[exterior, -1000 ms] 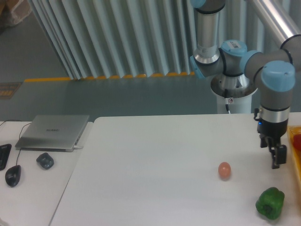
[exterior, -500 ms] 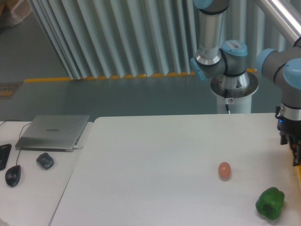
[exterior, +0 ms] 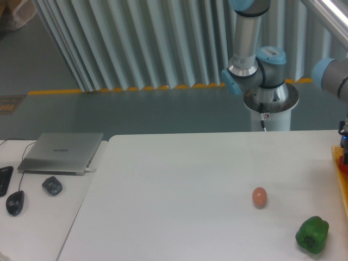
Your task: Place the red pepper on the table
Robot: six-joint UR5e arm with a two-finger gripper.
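Observation:
The white table (exterior: 179,190) fills the lower part of the camera view. At the far right edge stands the yellow tray (exterior: 341,179), and a small sliver of red (exterior: 345,159) just above its rim seems to be the red pepper, mostly cut off by the frame. Only a dark bit of the arm's wrist (exterior: 344,136) shows above the tray. The gripper's fingers are outside the frame, so I cannot see their state.
A green pepper (exterior: 312,234) lies at the front right of the table, and a small orange-pink egg-shaped ball (exterior: 260,196) sits left of it. On the side desk to the left are a closed laptop (exterior: 61,153) and two mice (exterior: 32,194). The arm's base (exterior: 270,100) stands behind the table.
The arm has swung steadily to the right. The gripper, which hung over the table's right side a second ago, has passed over the tray and out of the frame.

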